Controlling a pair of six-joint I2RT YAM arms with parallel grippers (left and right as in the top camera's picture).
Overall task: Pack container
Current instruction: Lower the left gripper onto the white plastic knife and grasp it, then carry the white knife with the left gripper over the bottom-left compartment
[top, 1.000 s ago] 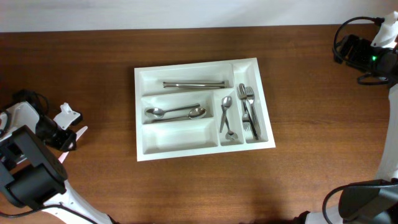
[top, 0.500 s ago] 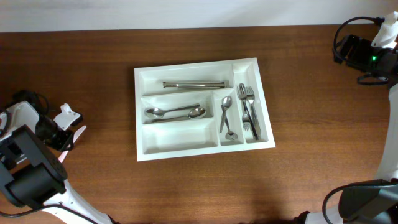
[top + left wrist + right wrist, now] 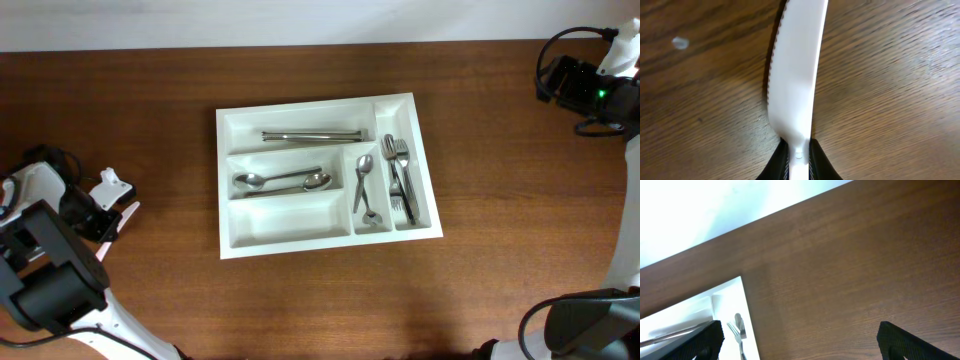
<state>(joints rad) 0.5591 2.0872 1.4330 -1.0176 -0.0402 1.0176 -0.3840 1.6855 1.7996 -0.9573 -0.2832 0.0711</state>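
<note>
left wrist: we lose the knife (image 3: 792, 75) tip past the top edge, ahead of the left gripper (image 3: 799, 162), handle mostly hidden between its fingers | right wrist: container (image 3: 730, 297) cut off at the edges beside the right gripper (image 3: 800, 341)

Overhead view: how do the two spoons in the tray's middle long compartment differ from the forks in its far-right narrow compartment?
The spoons lie left to right across the picture; the forks run top to bottom. The spoons end in rounded bowls, facing opposite ways; the forks end in tines. Both are shiny metal, lying inside the white tray.
</note>
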